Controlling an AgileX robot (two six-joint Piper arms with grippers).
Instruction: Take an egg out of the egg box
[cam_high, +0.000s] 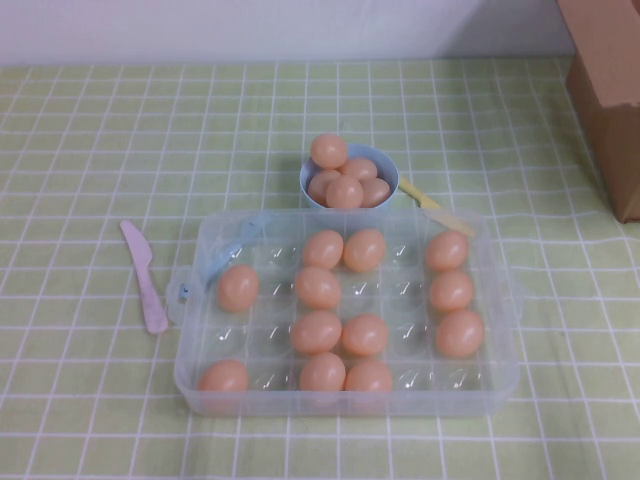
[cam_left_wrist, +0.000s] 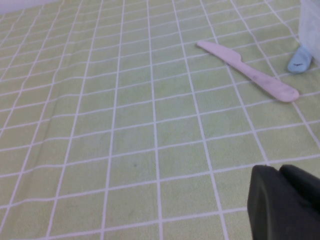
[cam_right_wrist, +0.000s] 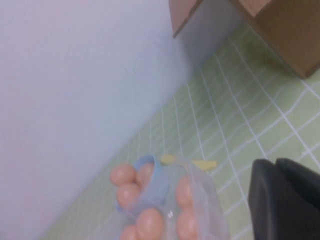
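Note:
The clear egg box (cam_high: 500, 392) lies open in the middle of the table, with several peach-orange eggs in its wells, two at the left (cam_high: 238, 288). A pale blue plastic knife lies under its left side. Neither gripper shows in the high view. My left gripper (cam_left_wrist: 277, 170) is shut and empty, low over bare cloth left of the box, whose corner (cam_left_wrist: 312, 20) shows with the blue knife's end in the left wrist view. My right gripper (cam_right_wrist: 275, 162) is shut and empty, to the right of the box (cam_right_wrist: 207, 200).
A light-blue bowl (cam_high: 392, 166) heaped with eggs stands just behind the box. A pink plastic knife (cam_high: 145, 275) lies left of the box, a yellow one (cam_high: 435, 210) behind its right corner. A brown cardboard box (cam_high: 610, 90) stands at the back right.

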